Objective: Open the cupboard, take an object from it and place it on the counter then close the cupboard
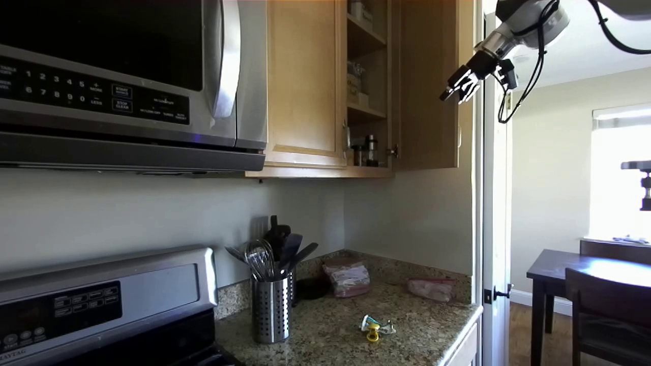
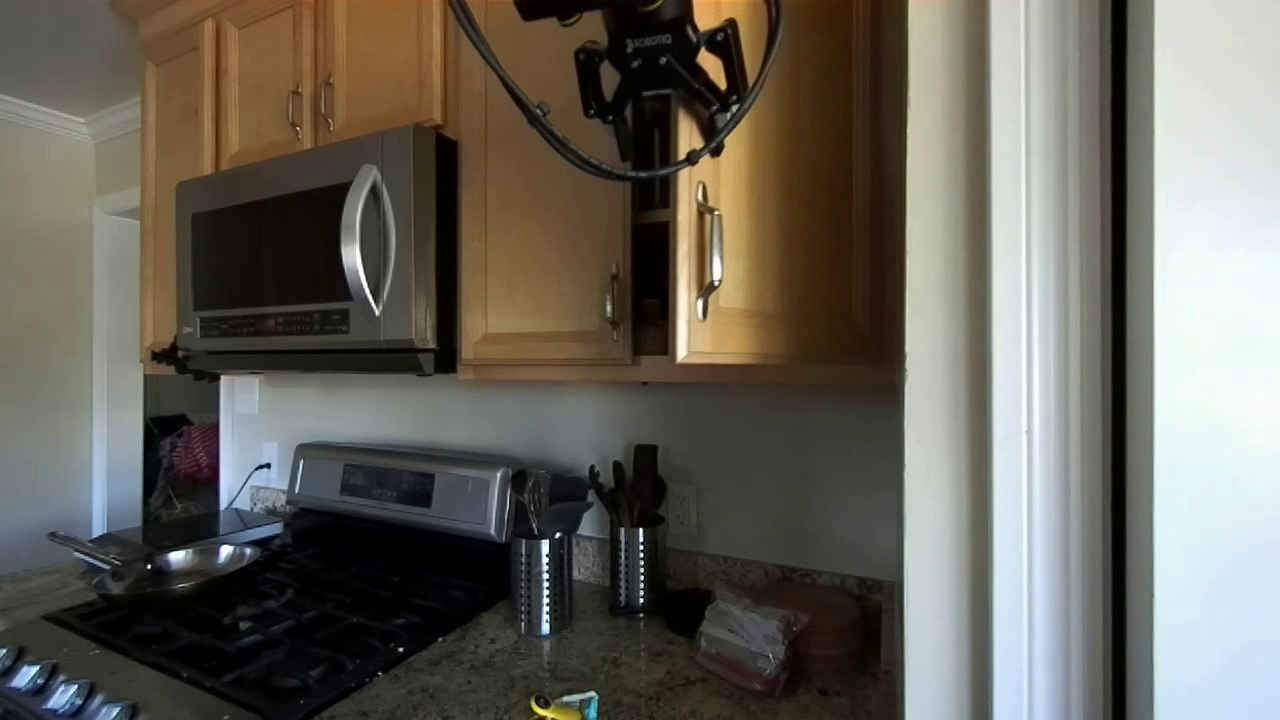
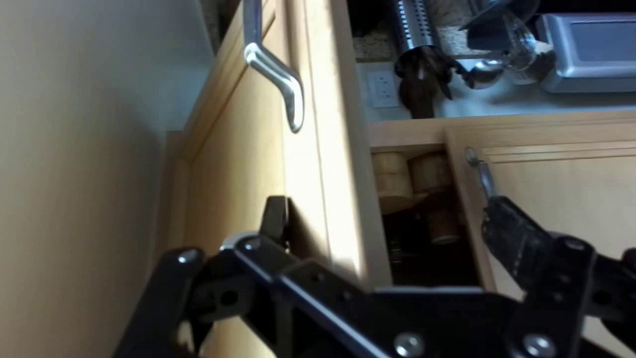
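The cupboard (image 1: 305, 81) is light maple wood. Its right door (image 1: 426, 91) stands open, showing shelves with jars and containers. The open door with its silver handle also shows in an exterior view (image 2: 790, 230) and the wrist view (image 3: 238, 164). My gripper (image 1: 456, 95) is in front of the cupboard, also in an exterior view (image 2: 670, 150). In the wrist view its fingers (image 3: 386, 216) are wide apart and hold nothing; the open door's edge lies between them. A tiny yellow item (image 1: 373, 333) lies on the granite counter (image 1: 320, 340), beside a blue-and-white piece; it also shows in an exterior view (image 2: 556, 709).
A microwave (image 2: 290, 250) hangs left of the cupboard above the stove (image 2: 270, 600). Metal utensil holders (image 1: 271, 310) and bagged packets (image 1: 348, 277) stand on the counter. A wall (image 3: 89, 199) is close beside the open door. A cable (image 2: 570, 155) loops below the gripper.
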Tool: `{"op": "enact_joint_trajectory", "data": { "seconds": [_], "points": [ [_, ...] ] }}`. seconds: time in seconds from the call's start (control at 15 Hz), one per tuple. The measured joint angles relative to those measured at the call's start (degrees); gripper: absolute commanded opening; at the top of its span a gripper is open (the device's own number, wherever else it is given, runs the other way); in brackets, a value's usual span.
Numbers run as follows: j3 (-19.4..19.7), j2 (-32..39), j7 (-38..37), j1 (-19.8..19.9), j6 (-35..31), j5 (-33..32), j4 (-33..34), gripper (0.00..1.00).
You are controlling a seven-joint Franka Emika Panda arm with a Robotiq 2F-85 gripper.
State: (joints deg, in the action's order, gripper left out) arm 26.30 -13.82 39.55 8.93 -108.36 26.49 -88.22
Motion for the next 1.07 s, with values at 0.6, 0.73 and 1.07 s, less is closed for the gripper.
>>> {"op": "enact_joint_trajectory", "data": {
  "seconds": [0.6, 0.73, 1.07],
  "points": [
    [-6.23, 0.99, 4.88, -5.96, 9.71, 15.63, -0.01, 1.00],
    [-6.15, 1.39, 6.56, -5.38, 11.81, 15.79, -0.16, 1.00],
    [-5.74, 2.04, 10.08, -1.26, 11.81, 15.38, -1.48, 0.67]
  ]
}}
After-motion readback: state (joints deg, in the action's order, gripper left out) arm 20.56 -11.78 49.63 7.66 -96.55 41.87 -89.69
